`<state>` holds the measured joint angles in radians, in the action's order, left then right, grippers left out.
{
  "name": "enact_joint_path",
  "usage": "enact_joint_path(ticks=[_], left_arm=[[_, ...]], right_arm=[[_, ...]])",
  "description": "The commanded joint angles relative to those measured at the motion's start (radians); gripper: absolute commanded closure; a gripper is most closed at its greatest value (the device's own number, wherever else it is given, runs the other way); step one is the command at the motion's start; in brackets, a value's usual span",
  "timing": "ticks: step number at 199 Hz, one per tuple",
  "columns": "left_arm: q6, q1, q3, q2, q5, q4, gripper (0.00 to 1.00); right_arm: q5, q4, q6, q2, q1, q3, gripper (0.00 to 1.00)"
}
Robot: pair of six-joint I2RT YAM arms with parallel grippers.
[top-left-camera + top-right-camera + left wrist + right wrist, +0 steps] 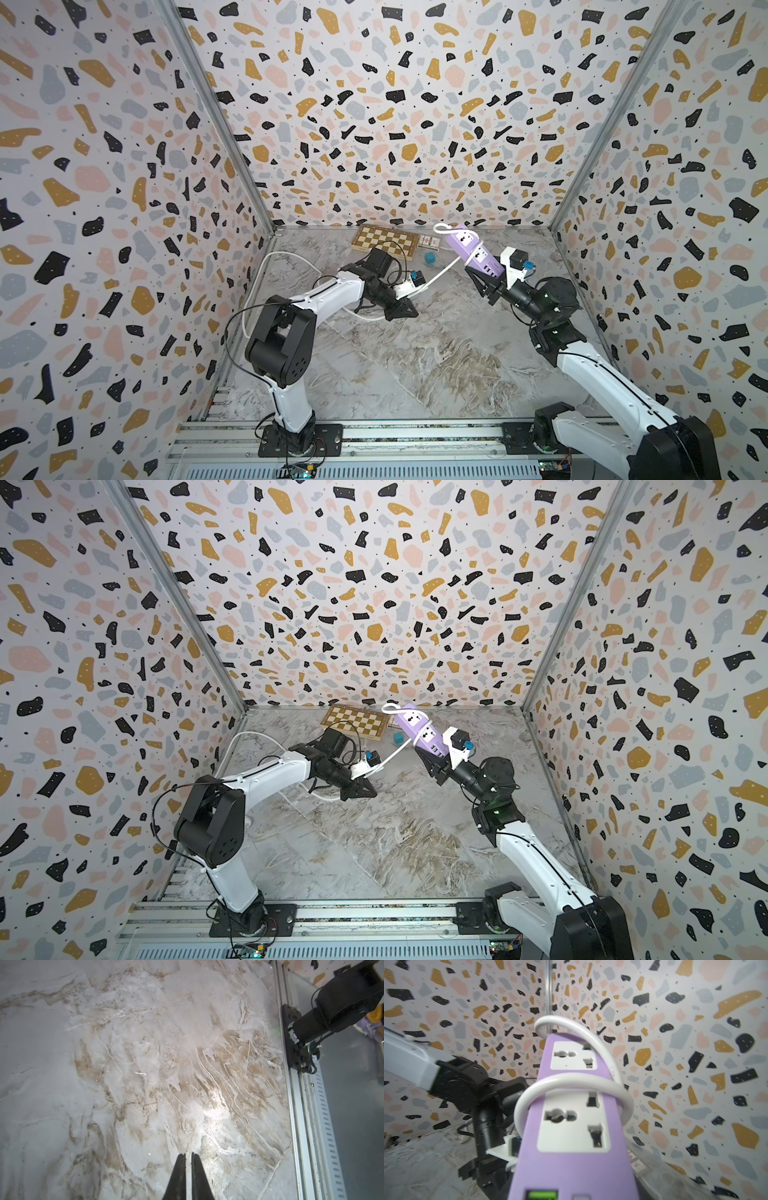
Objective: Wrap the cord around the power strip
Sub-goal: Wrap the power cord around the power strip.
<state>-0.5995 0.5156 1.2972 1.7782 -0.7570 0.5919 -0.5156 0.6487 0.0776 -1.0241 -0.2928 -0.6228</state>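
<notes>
The lilac power strip (pixel 473 249) (pixel 419 731) is held up off the floor at a tilt, its socket face filling the right wrist view (pixel 571 1157). My right gripper (pixel 492 286) grips its USB end, the fingers hidden under the strip in the wrist view. The white cord (pixel 440 274) (pixel 571 1080) makes one loop round the strip between the two sockets. From there it slopes down past my left wrist and trails in a big curve over the floor at the left. My left gripper (pixel 188 1154) (pixel 409 311) is shut, low over the marble floor, with nothing showing between its fingers.
A chessboard (pixel 386 241), a small card pack (pixel 428 241) and a teal cube (pixel 430 258) lie by the back wall. Patterned walls close in three sides. The metal rail (pixel 374 432) carrying both arm bases runs along the front.
</notes>
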Motion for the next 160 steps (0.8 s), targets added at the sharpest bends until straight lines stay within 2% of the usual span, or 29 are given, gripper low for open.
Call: enact_joint_path(ticks=[1, 22, 46, 69, 98, 126, 144, 160], left_arm=[[-0.061, 0.073, 0.082, -0.1, 0.168, 0.167, 0.97], [-0.113, 0.143, 0.164, -0.155, 0.333, 0.24, 0.97], [-0.192, 0.221, 0.313, -0.144, 0.54, 0.356, 0.97], [-0.229, 0.259, 0.43, -0.126, 0.657, 0.406, 0.94], [-0.29, 0.273, 0.514, -0.108, 0.764, 0.425, 0.91], [-0.35, 0.26, 0.551, -0.075, 0.86, 0.448, 0.87], [-0.359, 0.236, 0.572, -0.056, 0.858, 0.478, 0.84], [-0.357, 0.206, 0.574, -0.044, 0.792, 0.495, 0.78]], right_arm=[[0.22, -0.117, -0.062, 0.006, 0.03, -0.052, 1.0], [0.243, -0.218, -0.152, -0.037, 0.032, -0.052, 1.0], [0.23, -0.339, -0.231, -0.094, 0.022, -0.078, 1.0], [0.174, -0.457, -0.364, -0.136, -0.033, -0.11, 1.0], [-0.037, -0.651, -0.599, -0.187, -0.125, -0.153, 1.0], [-0.292, -0.679, -0.698, -0.168, -0.151, -0.119, 1.0], [-0.461, -0.689, -0.773, -0.143, -0.164, -0.098, 1.0], [-0.553, -0.695, -0.827, -0.125, -0.19, -0.091, 1.0]])
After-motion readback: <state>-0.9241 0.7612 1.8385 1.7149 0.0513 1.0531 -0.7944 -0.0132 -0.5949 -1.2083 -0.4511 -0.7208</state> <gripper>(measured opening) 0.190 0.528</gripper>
